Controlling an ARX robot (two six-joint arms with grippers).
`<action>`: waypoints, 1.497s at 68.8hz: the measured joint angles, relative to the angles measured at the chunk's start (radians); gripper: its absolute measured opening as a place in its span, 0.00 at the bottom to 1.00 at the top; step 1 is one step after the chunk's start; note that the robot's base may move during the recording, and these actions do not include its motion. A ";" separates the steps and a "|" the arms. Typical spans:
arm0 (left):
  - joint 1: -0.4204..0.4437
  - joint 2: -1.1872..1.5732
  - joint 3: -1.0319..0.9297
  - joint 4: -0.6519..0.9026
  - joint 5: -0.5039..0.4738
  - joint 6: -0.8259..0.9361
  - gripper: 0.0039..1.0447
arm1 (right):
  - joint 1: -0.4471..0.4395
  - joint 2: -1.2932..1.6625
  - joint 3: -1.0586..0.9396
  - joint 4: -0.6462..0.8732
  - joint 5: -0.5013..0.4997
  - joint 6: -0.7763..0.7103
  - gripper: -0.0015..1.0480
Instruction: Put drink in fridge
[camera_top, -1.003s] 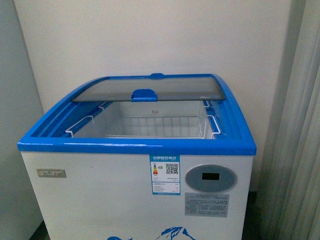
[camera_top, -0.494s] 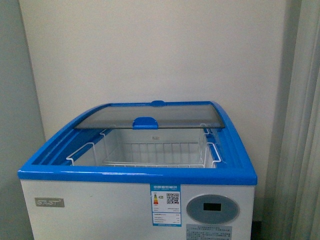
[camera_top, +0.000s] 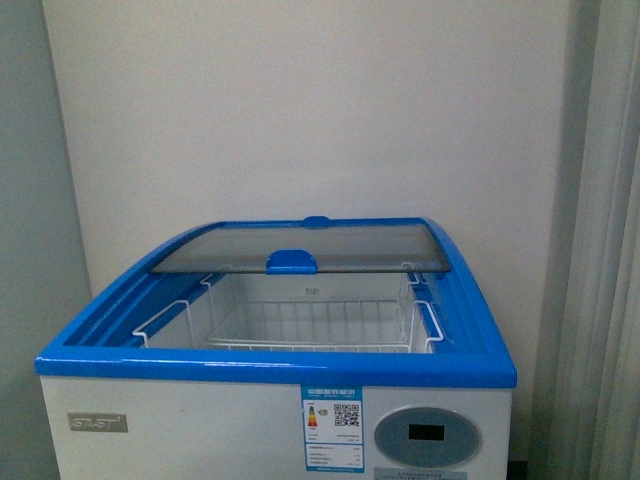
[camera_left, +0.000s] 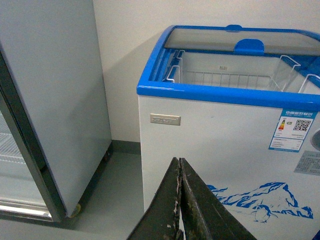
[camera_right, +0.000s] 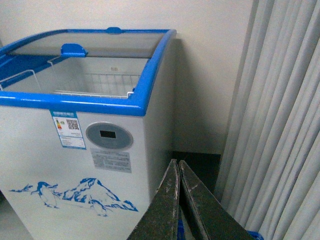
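Fridge (camera_top: 180, 440) fills lower half of front view, front panel facing camera, long axis running left-right. Blue rim (camera_top: 270, 367) on top. Glass lid (camera_top: 300, 246) slid toward rear wall, front portion open; white wire basket (camera_top: 300, 330) exposed inside. Left hand (camera_left: 179, 200): fingers pressed together, nothing between them, touching nothing. Right hand (camera_right: 178, 200): same, fingers together, nothing held. Energy label with QR code (camera_top: 332, 441) on front, text unreadable. Grey nameplate (camera_top: 98, 422) illegible. Oval display (camera_top: 427, 435) blank. Penguin-mountain decal (camera_right: 75, 195) low on front.
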 joint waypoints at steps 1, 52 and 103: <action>0.000 0.000 0.000 0.000 0.000 0.000 0.02 | 0.000 -0.001 -0.002 0.001 0.000 0.000 0.03; 0.000 0.000 0.000 0.000 0.000 0.000 0.10 | 0.000 -0.077 -0.074 0.015 0.001 -0.001 0.15; 0.000 0.000 0.000 0.000 0.000 0.000 0.92 | 0.000 -0.077 -0.074 0.015 0.001 -0.001 0.93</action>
